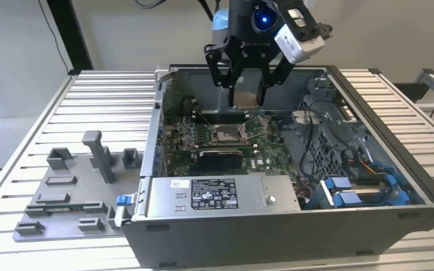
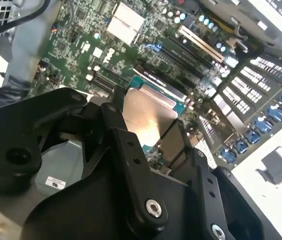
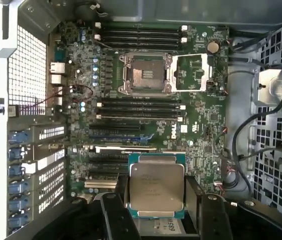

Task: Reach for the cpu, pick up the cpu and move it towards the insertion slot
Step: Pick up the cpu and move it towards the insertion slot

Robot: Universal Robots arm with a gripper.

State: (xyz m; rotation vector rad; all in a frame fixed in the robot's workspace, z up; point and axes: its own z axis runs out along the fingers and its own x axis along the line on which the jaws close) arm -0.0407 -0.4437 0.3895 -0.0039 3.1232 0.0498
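Observation:
My gripper hangs over the open computer case, shut on the cpu, a thin square chip held between its black fingers. The chip's silvery top faces the camera in the first wrist view, and its pale face shows in the second wrist view. The insertion slot lies on the green board right below the gripper, a square socket with a shiny frame and dark centre. Its silver cover plate is swung aside next to the socket. The chip is above the board, apart from the socket.
The case walls surround the board. A power supply box sits at the near side, with cables and blue drive parts at the exterior view's right. A grey fixture plate with blocks lies on the slatted table at the exterior view's left.

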